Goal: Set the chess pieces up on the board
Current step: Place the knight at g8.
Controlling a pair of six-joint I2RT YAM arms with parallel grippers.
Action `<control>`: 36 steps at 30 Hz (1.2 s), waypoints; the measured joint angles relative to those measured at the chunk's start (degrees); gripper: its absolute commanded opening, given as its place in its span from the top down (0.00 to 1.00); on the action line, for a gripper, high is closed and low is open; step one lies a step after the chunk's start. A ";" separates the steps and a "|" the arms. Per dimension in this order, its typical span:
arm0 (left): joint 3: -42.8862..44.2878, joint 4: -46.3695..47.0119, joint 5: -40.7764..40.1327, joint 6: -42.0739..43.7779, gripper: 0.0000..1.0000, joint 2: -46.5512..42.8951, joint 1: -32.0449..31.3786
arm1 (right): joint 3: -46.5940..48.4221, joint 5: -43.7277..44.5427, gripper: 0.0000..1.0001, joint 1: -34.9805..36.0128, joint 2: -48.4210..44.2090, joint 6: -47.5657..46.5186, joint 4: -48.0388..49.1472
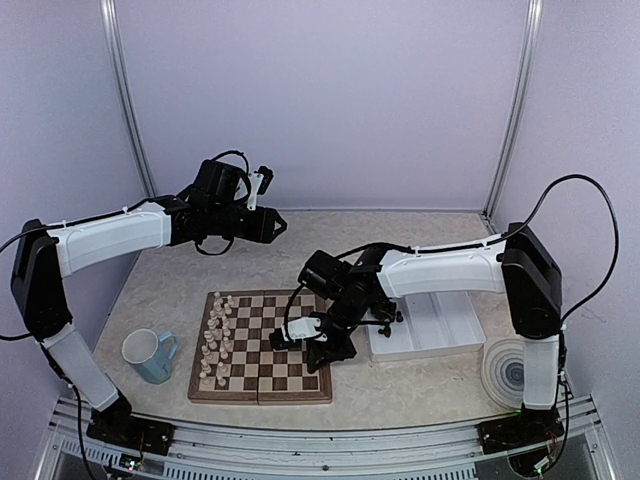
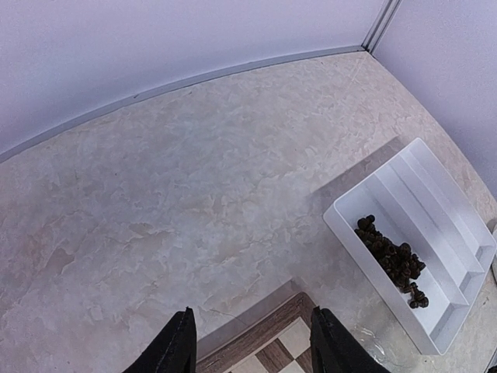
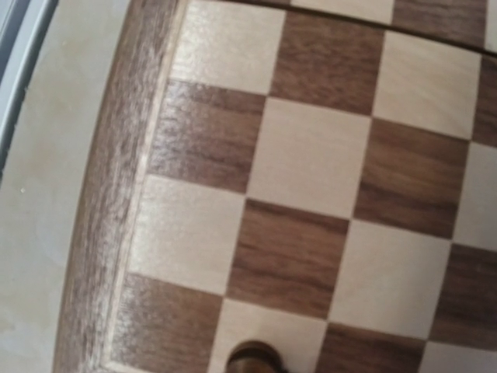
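The board (image 1: 262, 371) lies on the table's near left, cream-white pieces (image 1: 216, 340) filling its left columns. My right gripper (image 1: 328, 352) hangs low over the board's right edge. Its fingers do not show in the right wrist view, which is filled by the board's squares (image 3: 311, 163) and border. The rounded top of one dark chess piece (image 3: 255, 360) shows at that view's bottom edge, on a pale square. More dark chess pieces (image 2: 392, 260) lie heaped in the white tray (image 2: 345, 225). My left gripper (image 2: 252, 351) is open and empty, raised above the board's far corner (image 2: 291, 315).
The white ridged tray (image 1: 440, 325) sits just right of the board. A light blue mug (image 1: 150, 356) stands left of the board and a round roll (image 1: 510, 372) at the near right. Walls and metal posts close in the back and sides.
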 measured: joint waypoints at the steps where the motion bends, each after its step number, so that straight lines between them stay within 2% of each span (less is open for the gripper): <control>1: 0.00 0.00 0.02 0.00 0.49 0.00 0.00 | 0.00 -0.04 0.87 0.00 0.02 -0.02 0.00; 9: 0.00 -0.07 0.04 0.07 0.49 0.00 0.00 | 0.28 -0.39 0.89 0.22 0.15 0.02 -0.02; 19: 0.00 -0.52 0.09 0.17 0.49 0.00 0.00 | 0.81 -0.04 0.76 0.48 0.87 0.26 -0.02; 31: 0.00 -0.76 0.46 0.20 0.49 0.00 0.00 | 0.76 1.66 0.68 0.48 0.76 -0.04 -0.39; 36: 0.00 -0.83 0.50 0.20 0.49 0.02 0.00 | -4.26 3.63 0.65 0.17 -5.07 -1.60 -0.55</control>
